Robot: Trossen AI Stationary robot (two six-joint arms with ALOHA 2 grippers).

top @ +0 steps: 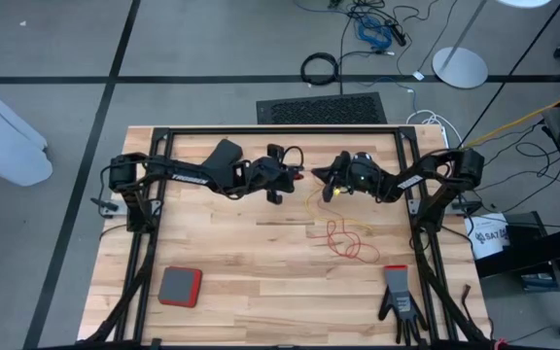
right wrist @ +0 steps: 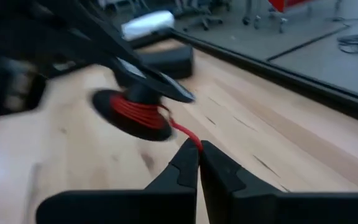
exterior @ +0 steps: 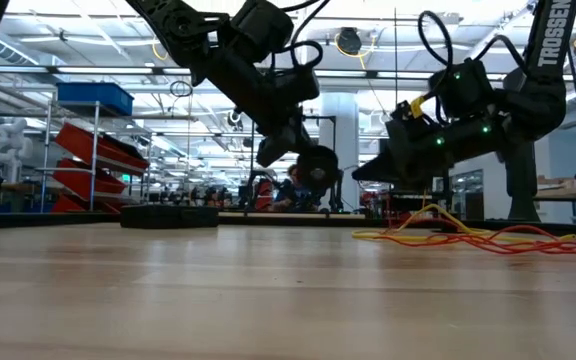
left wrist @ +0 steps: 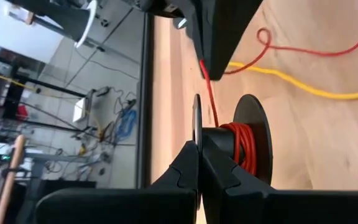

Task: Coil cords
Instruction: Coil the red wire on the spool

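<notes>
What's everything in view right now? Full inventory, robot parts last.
Small round black reel: 1, part-wound with red cord, held by the left gripper above the table's far middle.
Thin reddish-orange cord: 1, loose tangle on the table right of centre, running up to the reel.
Thin yellow cord: 1, loose on the table beside the red one.
Flat red-edged grey pad: 1, near-left part of the table.
Black glove: 1, near-right part of the table.
Wooden table: 1, pale planks.
Thick black cable ring: 1, on the floor beyond the table.
Left gripper: shut on the reel.
Right gripper: shut on the red cord near the reel.
</notes>
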